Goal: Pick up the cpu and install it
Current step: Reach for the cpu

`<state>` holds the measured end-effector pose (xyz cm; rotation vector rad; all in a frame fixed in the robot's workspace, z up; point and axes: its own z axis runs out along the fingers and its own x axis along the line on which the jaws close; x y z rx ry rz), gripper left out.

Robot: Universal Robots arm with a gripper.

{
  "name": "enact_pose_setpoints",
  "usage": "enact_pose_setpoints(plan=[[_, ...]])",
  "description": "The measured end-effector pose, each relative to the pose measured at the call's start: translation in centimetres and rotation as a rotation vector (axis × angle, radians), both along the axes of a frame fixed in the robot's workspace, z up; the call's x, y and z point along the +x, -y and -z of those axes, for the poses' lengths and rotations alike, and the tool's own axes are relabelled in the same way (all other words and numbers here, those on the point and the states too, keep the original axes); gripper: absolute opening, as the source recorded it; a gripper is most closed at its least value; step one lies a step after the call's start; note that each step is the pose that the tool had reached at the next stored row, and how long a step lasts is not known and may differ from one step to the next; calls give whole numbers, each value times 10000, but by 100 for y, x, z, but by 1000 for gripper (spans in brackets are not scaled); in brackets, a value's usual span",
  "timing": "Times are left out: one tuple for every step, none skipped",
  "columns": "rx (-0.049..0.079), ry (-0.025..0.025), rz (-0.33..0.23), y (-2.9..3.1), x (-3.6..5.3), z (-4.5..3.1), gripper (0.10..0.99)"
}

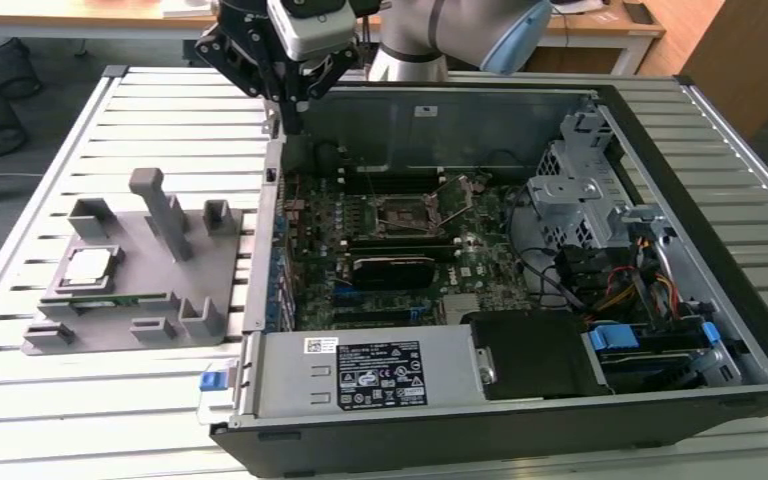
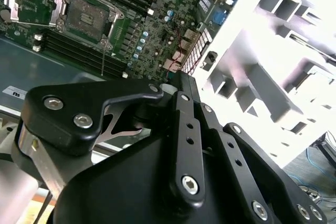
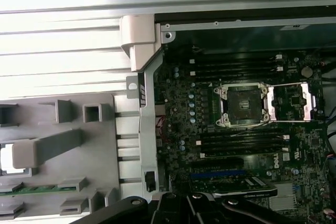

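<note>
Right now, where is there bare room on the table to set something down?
Bare slats of the silver slatted table lie between the grey moulded fixture and the near edge, and beyond it toward the far edge. The fixture and the open black computer case are crowded.

Black computer case (image 1: 491, 445) lying open on slatted metal table (image 1: 37, 410), green motherboard (image 1: 357, 215) inside, labelled power supply (image 1: 357, 370), grey drive cage (image 1: 578, 190), grey fixture (image 1: 144, 300) with green memory stick (image 1: 115, 301) at the exterior view's left.
</note>
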<state>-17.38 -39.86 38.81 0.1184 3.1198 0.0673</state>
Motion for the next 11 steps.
enact_pose_setpoints(plan=[[0, 0, 1, 0, -9, 1, 106], [0, -1, 1, 0, -18, 2, 106], [0, 0, 0, 0, -28, 3, 106], [0, 0, 0, 0, -39, 3, 106], [1, 0, 0, 0, -49, 4, 106], [0, 0, 0, 0, -59, 5, 106], [1, 0, 0, 0, -67, 6, 106], [0, -1, 0, 0, -75, 7, 106], [1, -2, 1, 0, -83, 8, 106], [1, -3, 1, 0, -91, 9, 106], [1, -4, 1, 0, -99, 10, 106]])
